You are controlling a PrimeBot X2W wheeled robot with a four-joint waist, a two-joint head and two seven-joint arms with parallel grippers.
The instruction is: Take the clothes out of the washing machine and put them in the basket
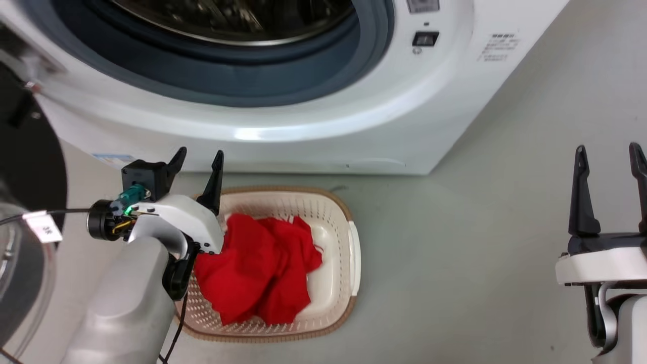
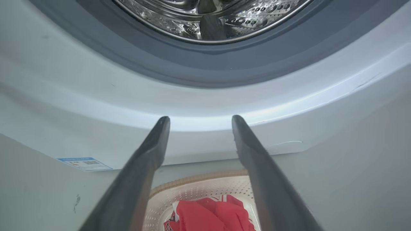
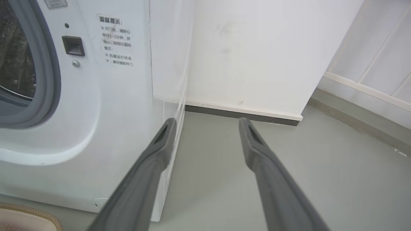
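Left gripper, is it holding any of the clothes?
No, the left gripper is open and empty, while the clothes lie in the basket.

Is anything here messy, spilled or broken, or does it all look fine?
Nothing stands out. The red clothes lie crumpled inside the basket, which sits upright before the washing machine. The left claw and right claw are open and empty.

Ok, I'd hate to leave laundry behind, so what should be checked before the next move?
1. The clothes lie inside the basket: ok.
2. Jaws of left gripper open, empty: ok.
3. Jaws of right gripper open, empty: ok.
4. The washing machine drum emptied: cannot tell; the visible part shows no red.
5. Basket upright on the floor: ok.
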